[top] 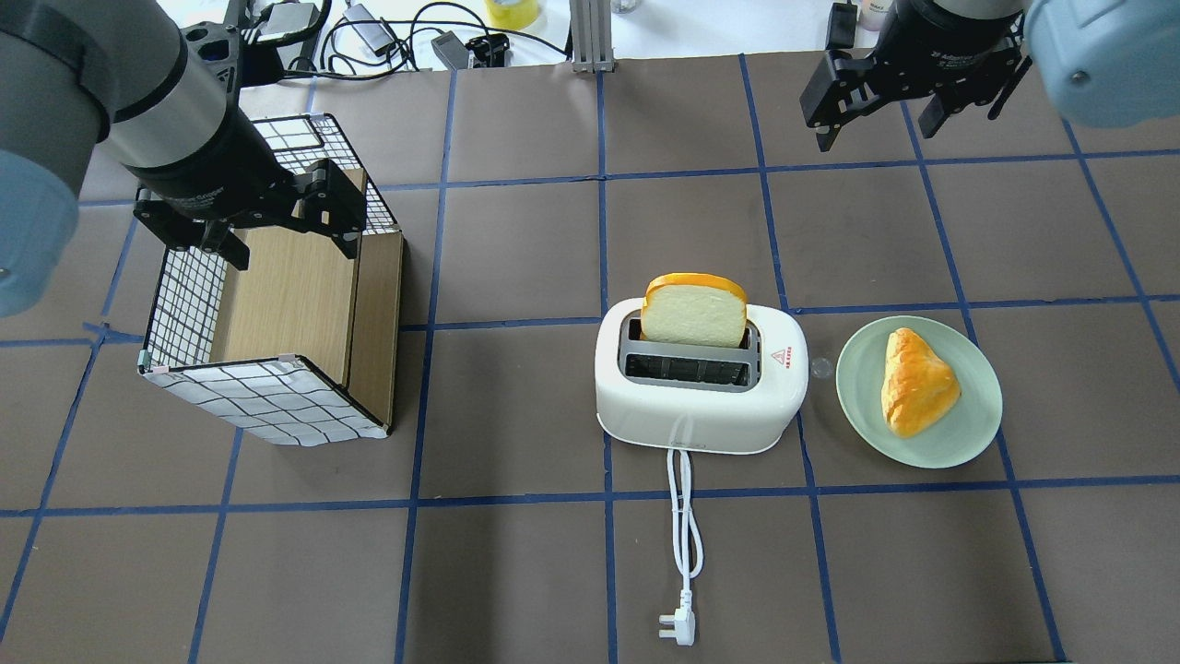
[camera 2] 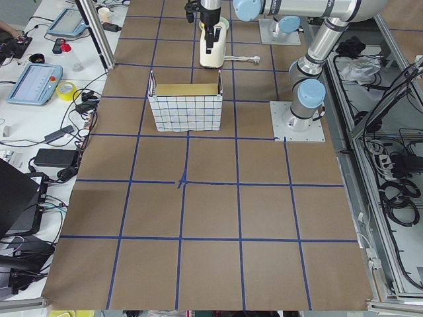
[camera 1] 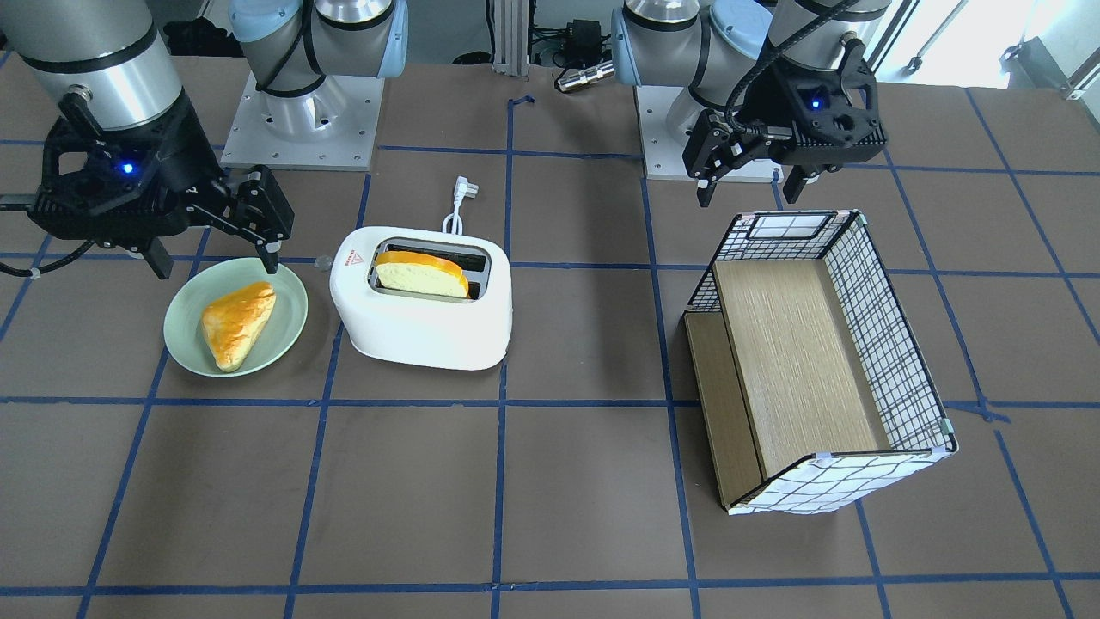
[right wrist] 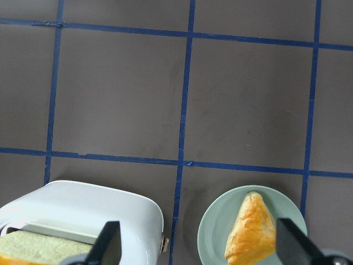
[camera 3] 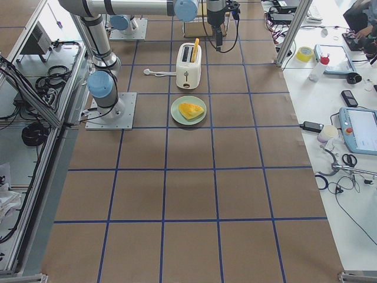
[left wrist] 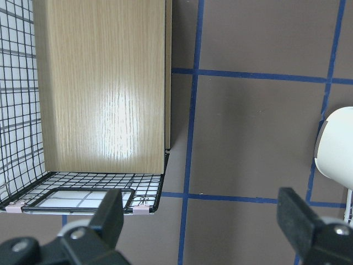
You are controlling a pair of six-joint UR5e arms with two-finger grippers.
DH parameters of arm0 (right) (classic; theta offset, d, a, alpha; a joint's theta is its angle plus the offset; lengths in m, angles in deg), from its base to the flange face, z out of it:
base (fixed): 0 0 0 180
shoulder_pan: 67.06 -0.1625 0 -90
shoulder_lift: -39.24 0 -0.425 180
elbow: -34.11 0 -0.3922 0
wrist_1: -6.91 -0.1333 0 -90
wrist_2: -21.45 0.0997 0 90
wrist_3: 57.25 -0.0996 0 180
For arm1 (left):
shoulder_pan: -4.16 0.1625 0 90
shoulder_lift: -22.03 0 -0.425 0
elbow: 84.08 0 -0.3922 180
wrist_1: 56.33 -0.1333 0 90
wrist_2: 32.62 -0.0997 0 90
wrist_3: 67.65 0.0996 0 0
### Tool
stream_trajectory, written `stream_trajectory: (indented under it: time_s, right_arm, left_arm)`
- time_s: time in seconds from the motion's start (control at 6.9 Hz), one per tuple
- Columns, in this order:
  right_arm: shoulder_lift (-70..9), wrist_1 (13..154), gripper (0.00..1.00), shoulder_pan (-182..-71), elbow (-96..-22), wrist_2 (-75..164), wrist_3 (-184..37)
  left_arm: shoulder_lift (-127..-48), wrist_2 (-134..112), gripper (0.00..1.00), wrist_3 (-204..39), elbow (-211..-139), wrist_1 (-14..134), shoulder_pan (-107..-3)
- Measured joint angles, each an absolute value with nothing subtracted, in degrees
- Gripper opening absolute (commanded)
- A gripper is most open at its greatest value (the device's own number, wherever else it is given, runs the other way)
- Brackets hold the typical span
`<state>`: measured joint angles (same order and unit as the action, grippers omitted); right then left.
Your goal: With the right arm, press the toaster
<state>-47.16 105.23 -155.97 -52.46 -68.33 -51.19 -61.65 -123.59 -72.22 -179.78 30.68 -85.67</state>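
Right pincer (camera 1: 215, 258) spread wide, high above table (camera 1: 550, 499), near toaster (camera 1: 421, 331) lever end and plate (camera 1: 180, 344) rim.

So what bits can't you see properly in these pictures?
Bread slice: the bottom is hidden inside the toaster slot in every view.
Red sticker: the writing is too small to read in the overhead view.
Side lever: too small to tell whether it is up or down.
Checked box: partly covered by the left gripper in the overhead view.
Toaster, right wrist view: cut off by the bottom edge.

One toaster (top: 701, 410), one bread slice (top: 693, 312), one plate (top: 968, 433), one pastry (top: 915, 383), one checked box (top: 267, 406).
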Motion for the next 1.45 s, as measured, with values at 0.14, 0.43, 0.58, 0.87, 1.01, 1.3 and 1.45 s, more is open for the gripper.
stream_trajectory:
  time_s: [0.14,0.43,0.58,0.87,1.01,1.3,1.45]
  right_arm:
    - [-47.16,105.25,1.0,-155.97,-52.46,-68.34,-51.17]
    - [-47.16,105.23,1.0,-155.92,-52.46,-68.43,-51.13]
    - [-47.16,105.15,1.0,-155.92,-52.46,-68.44,-51.17]
    - [-47.17,104.91,0.75,-155.99,-52.46,-68.55,-51.25]
    - [-47.21,104.84,0.29,-156.04,-52.46,-68.6,-51.37]
    - [-47.58,103.15,0.0,-155.99,-52.45,-68.44,-51.58]
    - [-47.71,100.52,0.0,-155.96,-52.44,-68.25,-51.8]
  left_arm:
    - [-61.65,-123.59,1.0,-72.22,-179.78,30.68,-85.67]
    - [-61.65,-123.59,1.0,-72.22,-179.77,30.68,-85.67]
    - [-61.65,-123.59,1.0,-72.22,-179.77,30.68,-85.67]
    - [-61.65,-123.59,1.0,-72.22,-179.79,30.68,-85.67]
    - [-61.65,-123.59,1.0,-72.22,-179.79,30.68,-85.67]
    - [-61.65,-123.59,1.0,-72.22,-179.79,30.68,-85.67]
    - [-61.65,-123.59,1.0,-72.22,-179.78,30.68,-85.67]
